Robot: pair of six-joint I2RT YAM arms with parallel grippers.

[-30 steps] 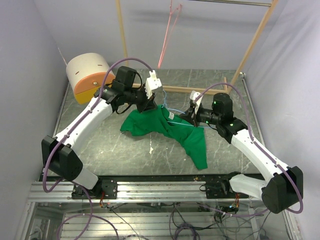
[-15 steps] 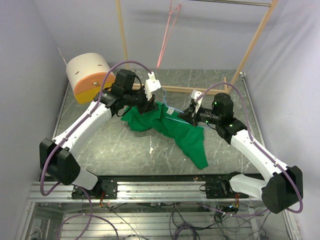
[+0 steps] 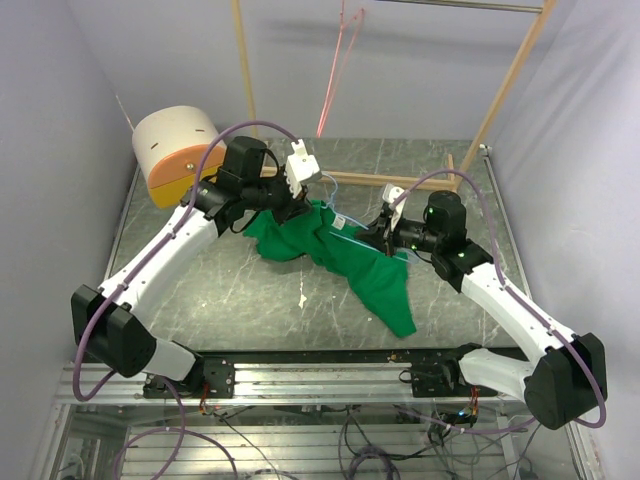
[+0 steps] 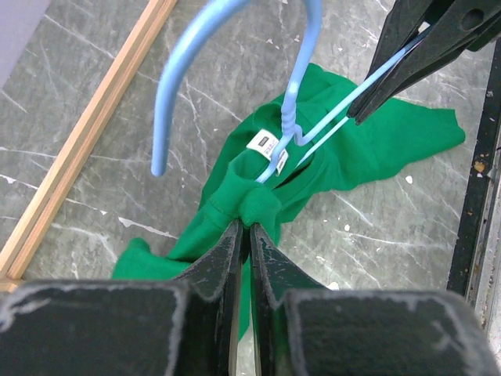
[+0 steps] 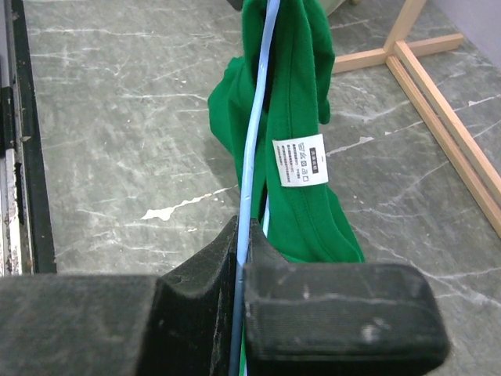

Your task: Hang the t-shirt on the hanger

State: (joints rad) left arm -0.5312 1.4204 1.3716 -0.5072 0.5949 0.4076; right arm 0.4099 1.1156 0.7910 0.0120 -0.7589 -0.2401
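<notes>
At mid-worktop, just in front of the wooden frame rail (image 3: 380, 181), the green t-shirt (image 3: 330, 250) hangs partly lifted between the two arms, with one end trailing down onto the marble-patterned worktop (image 3: 230, 290) toward the near edge. The left pincer (image 4: 246, 225) is clamped on a small bunched fold of the collar. The right pincer (image 5: 239, 233) is closed tight on the wire of the light blue hanger (image 4: 293, 94), whose lower wire appears to run into the neck opening beside the white label (image 5: 299, 162).

The bite on the collar is narrow, so a hard pull could let the cloth slip out and the neck would close up again. The hanger is thin and held at one spot only, so drag from the shirt could twist it in the right pincer or tip it out of the neck. The hook curves close above the left fingers and might catch them or the cloth if the arms draw together.

The wooden rail lies just behind both pincers, so there is little room to move away from the bases. An orange-and-beige drum (image 3: 175, 150) stands at the far left corner beside the left arm's wrist. A pink-red wire hanger (image 3: 335, 70) hangs above, well apart. Open marble lies to the near side and left of the shirt.
</notes>
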